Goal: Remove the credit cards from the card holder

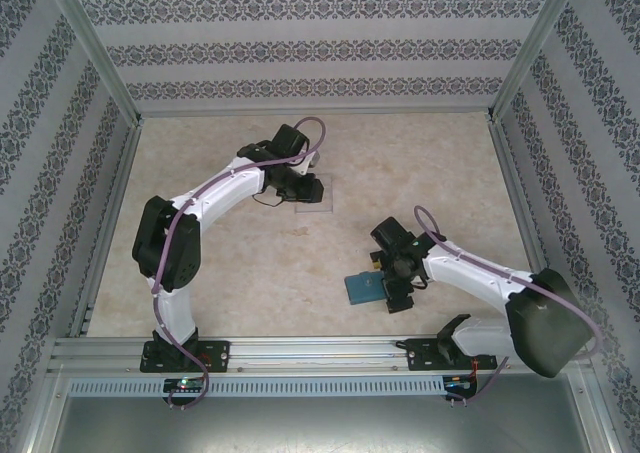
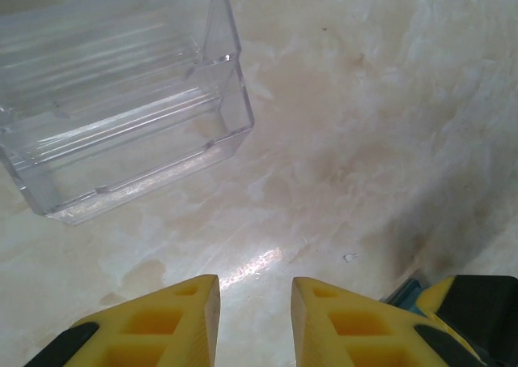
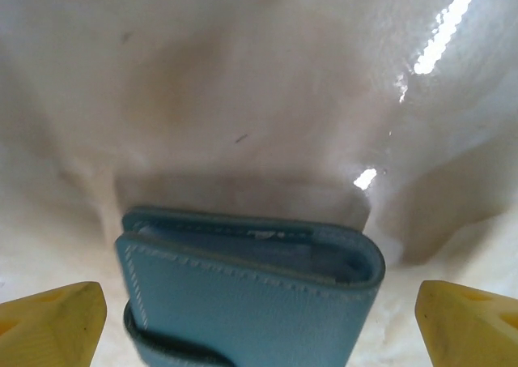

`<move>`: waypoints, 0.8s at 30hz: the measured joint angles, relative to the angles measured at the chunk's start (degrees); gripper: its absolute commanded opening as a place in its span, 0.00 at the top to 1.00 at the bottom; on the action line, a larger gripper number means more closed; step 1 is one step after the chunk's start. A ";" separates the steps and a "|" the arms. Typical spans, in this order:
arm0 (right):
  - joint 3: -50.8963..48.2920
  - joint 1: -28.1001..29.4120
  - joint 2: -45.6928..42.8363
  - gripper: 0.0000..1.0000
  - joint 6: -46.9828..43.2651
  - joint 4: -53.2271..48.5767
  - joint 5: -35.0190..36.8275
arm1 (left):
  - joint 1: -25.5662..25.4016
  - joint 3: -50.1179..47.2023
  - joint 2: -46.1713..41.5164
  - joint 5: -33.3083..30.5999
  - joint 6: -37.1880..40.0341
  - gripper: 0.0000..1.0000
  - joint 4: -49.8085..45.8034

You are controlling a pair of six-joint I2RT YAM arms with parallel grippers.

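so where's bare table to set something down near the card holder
Bare table lies between the clear tray and the card holder, and across the far right corner. Crowded at the holder, straddled by the open jaws of the right gripper.

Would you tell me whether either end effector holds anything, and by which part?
Nothing is held; the left end effector is open, the right end effector open astride the card holder.
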 measured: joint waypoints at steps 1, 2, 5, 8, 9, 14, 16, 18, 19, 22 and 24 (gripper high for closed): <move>-0.02 0.00 0.57 0.02 0.50 0.63 0.00 | 0.07 -0.09 0.00 0.02 0.04 0.71 -0.02; -0.02 0.00 1.25 0.04 1.07 1.57 -0.02 | 0.15 -0.15 0.00 0.02 0.09 0.71 0.00; -0.02 0.39 2.89 0.09 2.43 3.63 -0.13 | 0.15 -0.15 0.00 0.04 0.15 0.71 0.11; -0.13 0.90 3.41 0.16 3.37 3.41 -0.39 | 0.15 -0.15 0.00 0.02 0.35 0.71 0.20; -0.20 1.01 3.43 0.19 3.67 3.23 -0.42 | 0.17 -0.15 0.00 0.04 0.46 0.71 0.20; -0.17 1.51 3.54 0.27 4.09 2.43 -0.39 | 0.39 -0.15 -0.02 0.04 0.79 0.71 0.20; 0.04 1.49 3.54 0.29 3.82 2.10 -0.35 | 0.55 -0.15 -0.02 0.02 0.90 0.71 0.22; 0.37 1.49 3.67 0.30 2.97 1.66 -0.17 | 0.81 -0.15 -0.02 0.02 0.92 0.71 0.22; 0.59 1.49 3.82 0.30 2.45 1.66 -0.13 | 0.90 -0.15 -0.02 0.02 0.94 0.71 0.22; 2.05 1.44 4.63 0.33 -0.55 1.70 0.74 | 1.18 -0.15 -0.02 0.00 0.92 0.70 0.22; 3.54 1.31 5.35 0.34 -3.69 1.44 1.38 | 1.49 -0.28 -0.13 -0.59 0.92 0.70 0.22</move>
